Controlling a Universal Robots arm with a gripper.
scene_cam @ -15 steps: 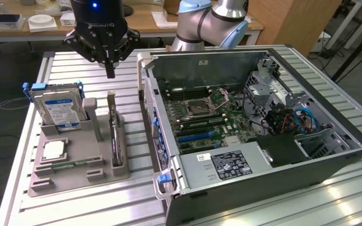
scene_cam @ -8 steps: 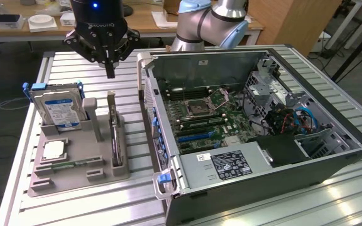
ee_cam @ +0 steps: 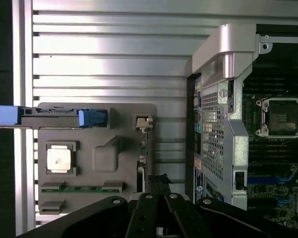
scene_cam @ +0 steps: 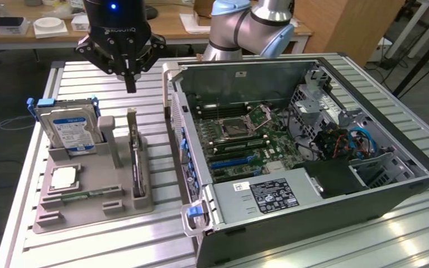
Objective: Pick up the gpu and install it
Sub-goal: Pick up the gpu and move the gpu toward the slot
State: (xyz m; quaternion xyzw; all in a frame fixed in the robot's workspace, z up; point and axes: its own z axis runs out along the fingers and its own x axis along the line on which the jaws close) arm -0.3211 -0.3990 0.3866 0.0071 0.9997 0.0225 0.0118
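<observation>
Progress: the task is being caught at its very start, with nothing being carried. The tool [scene_cam: 130,84] is being held high over the bench [scene_cam: 95,245], above the grey holder [scene_cam: 87,215], its fingers clenched together on nothing. The gpu [scene_cam: 134,162] is being kept on edge in the holder's slot on the side nearest the computer case [scene_cam: 311,223], untouched and well below the tool. Pick-up and installation are both being left undone. The blue expansion slots [scene_cam: 233,162] on the motherboard are appearing bare.

Surroundings: a hard drive [scene_cam: 69,131] is being propped upright just beside the gpu. A processor [scene_cam: 64,177] is lying flat and a memory stick [scene_cam: 87,194] is standing on edge in the holder. The case's raised side wall, standing between holder and motherboard, is being judged the main obstruction.
</observation>
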